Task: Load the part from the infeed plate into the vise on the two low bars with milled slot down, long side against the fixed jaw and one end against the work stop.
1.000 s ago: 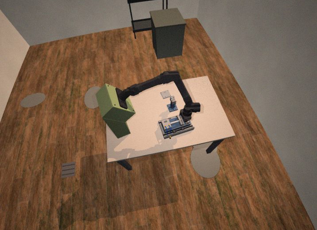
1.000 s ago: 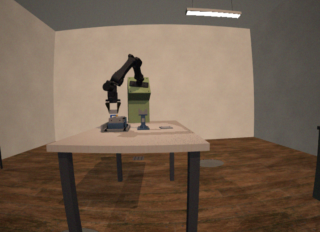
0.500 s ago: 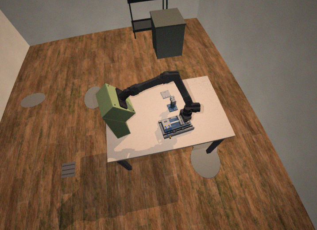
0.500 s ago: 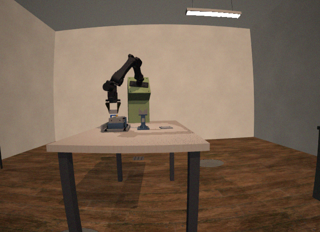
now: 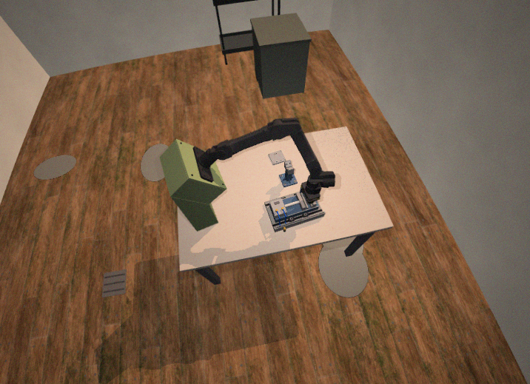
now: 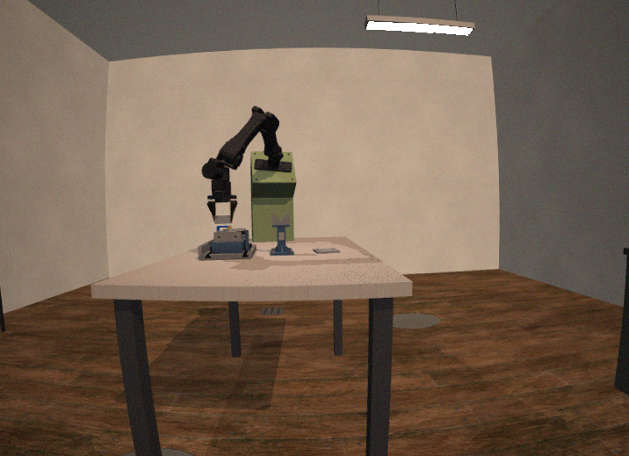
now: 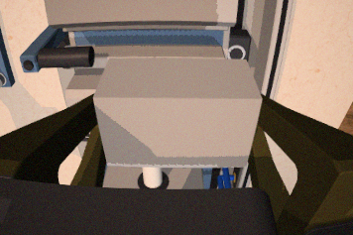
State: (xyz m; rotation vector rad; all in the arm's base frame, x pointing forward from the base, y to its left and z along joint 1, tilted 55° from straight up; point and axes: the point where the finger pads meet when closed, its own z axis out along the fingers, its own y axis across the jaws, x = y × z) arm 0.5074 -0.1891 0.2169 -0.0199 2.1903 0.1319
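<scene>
So the fingers are clamped on the part (image 7: 175, 106), one olive finger on each side of the grey block, and it hangs in the air right above the vise (image 6: 226, 246). In the exterior view you can see a clear gap between the block's underside and the vise top, so it's not seated, just hovering. The infeed plate (image 6: 326, 249) and the V-block (image 6: 281, 220) sit off to the side on the counter (image 6: 285, 280) with nothing on them.

The bit that matters for the next move, I think: from the wrist view the part's long axis runs left-right across the frame, and the grey jaw block ahead runs the same way, so the long side looks pretty much parallel to the jaws already. The work stop (image 7: 64, 57), that dark short rod, pokes in from the left, slightly beyond the block's left end. So my guess is it's a straight drop onto the bars, then a nudge toward one jaw and a slide left to the rod.

I can't tell which jaw is the fixed one from here, though the white rod (image 7: 152, 177) peeking out under the block near the camera is probably the cylinder's. I also can't see the underside, so no idea if the slot really faces down.
</scene>
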